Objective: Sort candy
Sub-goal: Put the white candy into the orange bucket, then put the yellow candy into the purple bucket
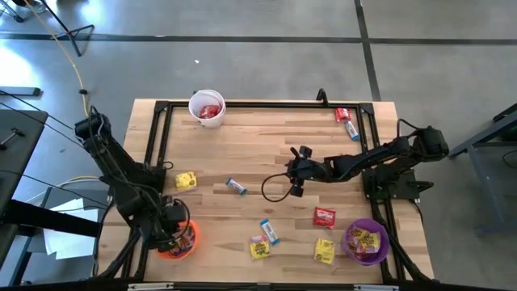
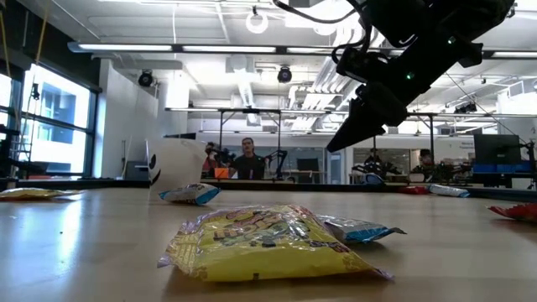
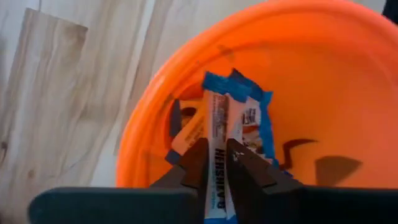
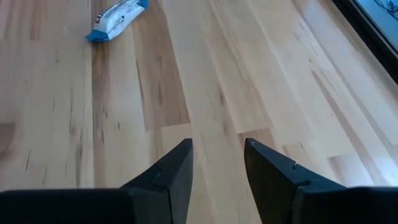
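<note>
My left gripper (image 3: pixel 216 149) hangs over the orange cup (image 3: pixel 323 74) at the table's near left corner, shut on a slim blue-and-white candy bar (image 3: pixel 217 124). More blue-and-white bars (image 3: pixel 255 118) lie inside that cup. My right gripper (image 4: pixel 217 158) stands open above bare wood near the table's middle (image 1: pixel 295 174), with nothing between its fingers. A loose blue-and-white bar (image 4: pixel 117 18) lies flat on the table ahead of it. My left gripper pinches the blue-and-white bar by its two flat sides (image 3: pixel 217 171) between its two fingers (image 3: pixel 198 163). The fingers come from above, pointing down into the orange cup, with the bar lying along them. The bar's free end (image 3: pixel 216 99) points down among the bars in the cup.
The white cup (image 1: pixel 207 107) with red packets stands at the far edge and the purple cup (image 1: pixel 366 241) with yellow packets at the near right. Yellow (image 1: pixel 187 180), red (image 1: pixel 325 216) and blue-and-white (image 1: pixel 269 232) candies lie scattered on the wood. A black frame (image 1: pixel 266 103) rims the table.
</note>
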